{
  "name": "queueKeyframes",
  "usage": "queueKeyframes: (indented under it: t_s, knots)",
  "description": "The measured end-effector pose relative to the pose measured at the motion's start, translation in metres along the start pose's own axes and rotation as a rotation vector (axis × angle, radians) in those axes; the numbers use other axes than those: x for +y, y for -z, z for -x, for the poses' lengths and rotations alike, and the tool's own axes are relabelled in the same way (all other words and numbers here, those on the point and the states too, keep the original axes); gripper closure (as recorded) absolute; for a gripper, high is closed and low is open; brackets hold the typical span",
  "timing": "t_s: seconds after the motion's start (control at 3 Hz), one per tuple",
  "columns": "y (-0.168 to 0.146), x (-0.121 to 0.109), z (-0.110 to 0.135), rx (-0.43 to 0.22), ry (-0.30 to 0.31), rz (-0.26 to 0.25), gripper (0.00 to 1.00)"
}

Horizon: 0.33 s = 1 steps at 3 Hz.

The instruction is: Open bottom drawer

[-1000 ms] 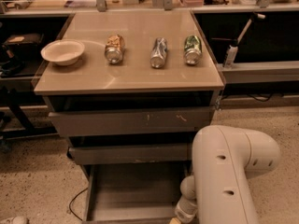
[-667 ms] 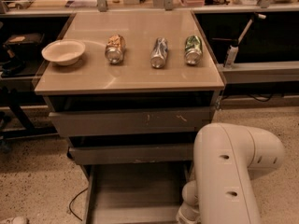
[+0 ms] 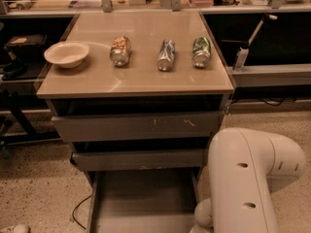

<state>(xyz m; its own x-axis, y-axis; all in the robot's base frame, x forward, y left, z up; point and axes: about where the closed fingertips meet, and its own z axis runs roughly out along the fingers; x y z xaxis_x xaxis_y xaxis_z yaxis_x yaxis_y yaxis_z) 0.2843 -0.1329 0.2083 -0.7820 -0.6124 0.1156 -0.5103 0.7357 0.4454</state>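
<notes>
1. sitting pulled out toward the near side, the bottom drawer shows its shallow grey tray below the middle drawer and top drawer.
2. my arm bends down at the near right, just beside that drawer's right side.
3. my tool is past the near edge of view, under the wrist; spread or pressed together, i cannot tell.
4. on the desk, a bowl sits left, with a brown can, silver can and green can lying in a row to its right.

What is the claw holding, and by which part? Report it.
Cannot be told: the claw is out of view, below the arm beside the open bottom drawer.
</notes>
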Motion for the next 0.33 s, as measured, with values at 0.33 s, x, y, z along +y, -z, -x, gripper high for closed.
queueKeyframes:
  t_s: [0.33]
  knots:
    - [-0.0034,0.0086,-0.0142,-0.004,-0.032,0.015,0.00]
